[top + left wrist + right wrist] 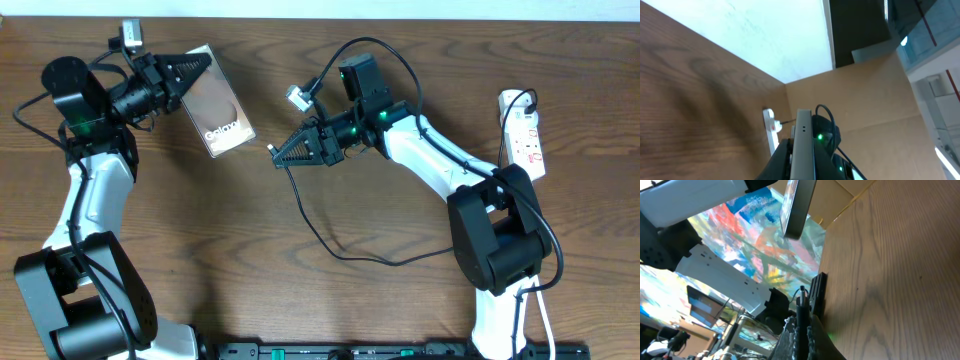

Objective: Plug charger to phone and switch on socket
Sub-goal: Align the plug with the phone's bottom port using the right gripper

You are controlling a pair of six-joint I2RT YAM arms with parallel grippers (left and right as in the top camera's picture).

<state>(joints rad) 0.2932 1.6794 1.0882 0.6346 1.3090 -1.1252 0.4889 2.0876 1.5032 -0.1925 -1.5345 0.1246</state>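
Observation:
The phone (215, 100), pale with white "Galaxy" lettering, is held at the far left by my left gripper (198, 64), which is shut on its upper edge. In the left wrist view the phone's edge (803, 130) stands between the jaws (800, 167). My right gripper (280, 154) is shut on the charger's small plug tip (271, 149), a short way right of the phone. The thin black cable (312, 225) loops down and across the table. The socket (524, 135), a white strip with red marks, lies at the far right with a white plug (524, 101) at its top end. The right wrist view shows the tip (802, 305) in shut jaws (802, 330) and the phone (797, 205) ahead.
The charger cable's loop (385, 262) lies between the arms near the table's front. The right arm's grey wrist camera sits above the right gripper. The socket also shows far off in the left wrist view (771, 127). The right arm's base (433, 351) stands front right.

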